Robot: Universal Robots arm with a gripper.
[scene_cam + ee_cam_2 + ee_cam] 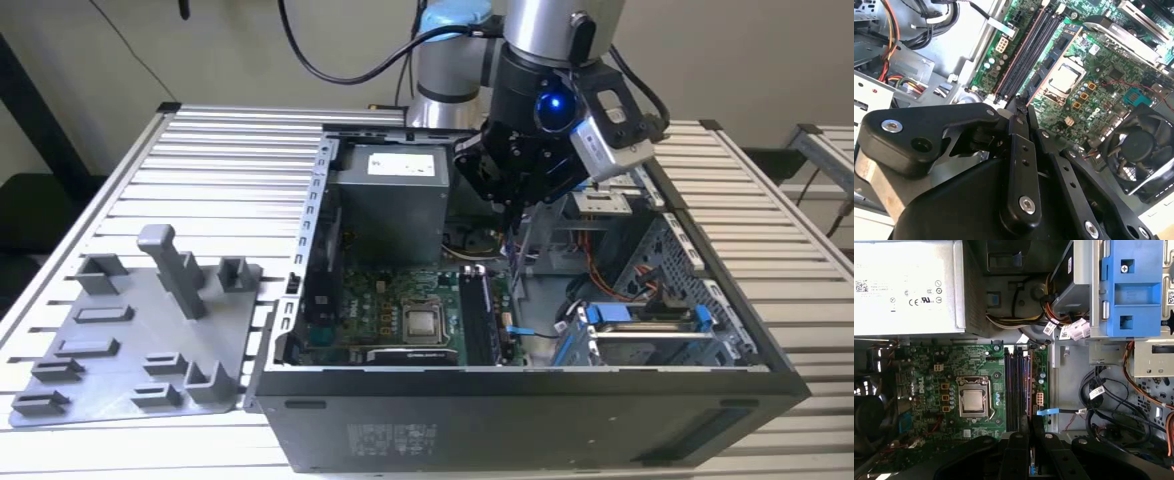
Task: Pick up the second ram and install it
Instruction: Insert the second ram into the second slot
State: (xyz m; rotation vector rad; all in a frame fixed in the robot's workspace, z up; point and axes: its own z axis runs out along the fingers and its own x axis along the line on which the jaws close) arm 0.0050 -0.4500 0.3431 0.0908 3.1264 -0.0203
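Note:
My gripper (518,215) hangs inside the open computer case, above the far end of the memory slots (481,310). In the first wrist view its black fingers (1020,432) stand almost together, shut on the thin edge of the second ram (1030,440). The ram is seen edge-on and is mostly hidden by the fingers. The dark parallel slots (1016,385) lie straight ahead of the fingertips, beside the silver square chip (974,402) on the green motherboard (929,385). In the second wrist view the gripper (1021,102) points at the far end of the slots (1029,55).
The grey power supply (387,200) fills the case's back corner. A blue drive bracket (1126,290) and loose cables (1104,405) crowd the side beyond the slots. A black fan (1139,145) sits past the chip. The grey holder tray (120,340) lies on the slatted table at the exterior view's left.

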